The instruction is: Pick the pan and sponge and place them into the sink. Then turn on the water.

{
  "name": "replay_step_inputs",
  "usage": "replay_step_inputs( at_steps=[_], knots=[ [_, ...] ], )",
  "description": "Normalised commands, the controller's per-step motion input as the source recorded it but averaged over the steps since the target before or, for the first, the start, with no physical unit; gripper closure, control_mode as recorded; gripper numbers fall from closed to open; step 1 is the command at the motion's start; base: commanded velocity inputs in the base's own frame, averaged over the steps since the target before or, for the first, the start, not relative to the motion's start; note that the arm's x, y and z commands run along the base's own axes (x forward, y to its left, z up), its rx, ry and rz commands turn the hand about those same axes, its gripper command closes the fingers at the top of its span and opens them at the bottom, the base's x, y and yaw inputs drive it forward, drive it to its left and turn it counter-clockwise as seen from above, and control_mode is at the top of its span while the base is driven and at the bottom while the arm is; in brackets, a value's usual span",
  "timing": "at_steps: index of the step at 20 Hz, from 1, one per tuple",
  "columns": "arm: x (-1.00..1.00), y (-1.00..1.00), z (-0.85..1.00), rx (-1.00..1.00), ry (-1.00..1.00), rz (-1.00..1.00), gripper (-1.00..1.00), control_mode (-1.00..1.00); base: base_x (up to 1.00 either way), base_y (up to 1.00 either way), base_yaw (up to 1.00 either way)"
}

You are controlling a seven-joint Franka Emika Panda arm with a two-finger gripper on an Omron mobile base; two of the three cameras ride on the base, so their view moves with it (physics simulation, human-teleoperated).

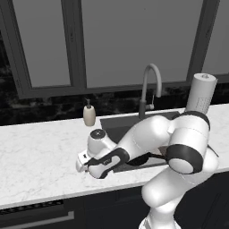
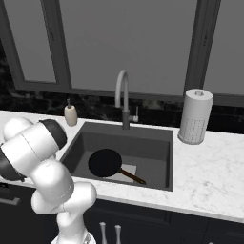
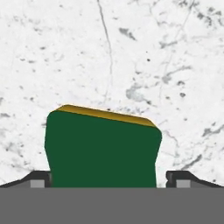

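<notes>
Marble counter [image 1: 40, 152] runs white under dark window frames in the left base view, with the sink [image 1: 117, 123] set into it behind my arm. From here I see the beige soap dispenser [image 1: 89, 114] at the sink's back left corner, the grey gooseneck faucet [image 1: 149, 87] behind the basin with no stream coming from it, and the paper-towel roll [image 1: 201, 93] to the right. My gripper [image 1: 82, 163] is down low over the counter just left of the sink, close to the front edge.

From the right base view I look straight into the dark basin: the pan [image 2: 106, 163] lies on its bottom, black bowl to the left, brown handle pointing right and toward the front, partly over the lighter square patch. So I judge the pan step finished.

Looking along the hand, the sponge [image 3: 103, 146] sits on the marble between my two fingertips [image 3: 181, 179], green top toward me, a strip of yellow showing at its far edge. My jaws stand wide, one tip on each side, neither touching it as far as I can tell. By my reckoning, what is left is closing on the sponge, carrying it into the sink, then working the faucet lever.
</notes>
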Motion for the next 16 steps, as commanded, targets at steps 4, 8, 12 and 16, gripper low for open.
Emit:
replay_step_inputs(
  at_steps=[4,8,12,16],
  knots=[
    [-0.03,0.00,-0.68,0.00,-0.02,0.00,1.00,-1.00,0.00,0.00,0.00],
    [-0.26,0.00,-0.47,0.00,-0.16,0.00,1.00,-1.00,0.00,0.00,0.00],
    [-0.39,-0.05,-0.15,0.00,-0.26,-0.03,1.00,-1.00,0.00,0.00,0.00],
    [-0.19,-0.56,0.35,0.07,-0.16,-0.06,1.00,-1.00,0.00,0.00,0.00]
  ],
)
